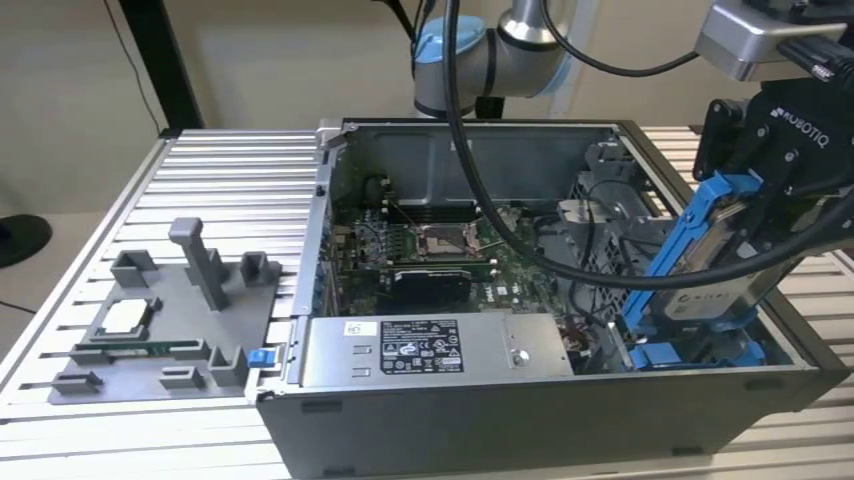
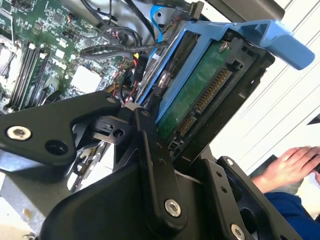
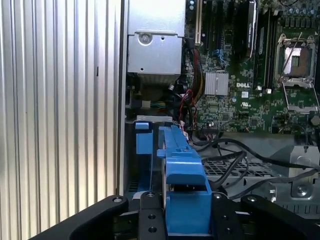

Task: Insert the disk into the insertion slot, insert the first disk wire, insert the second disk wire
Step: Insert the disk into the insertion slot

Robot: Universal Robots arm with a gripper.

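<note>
A ribbed aluminium table (image 1: 214, 170) carried an open grey metal computer case (image 1: 534, 420). The black gripper (image 1: 781, 225) was closed firmly on the flat silver-grey disk (image 1: 707, 275) in its bright blue carrier. It held the disk tilted on edge just above the blue-railed insertion slot (image 1: 681, 355), apparently to line it up. The slot's depth was hidden behind the disk.

Arm (image 1: 461, 50): rises behind the case (image 1: 507, 420), wrist over it.
Gripper (image 1: 761, 215): above the case (clamped on the tilted disk (image 1: 707, 285)).

Smooth blue plastic frames the metal disk (image 1: 705, 300)
</note>
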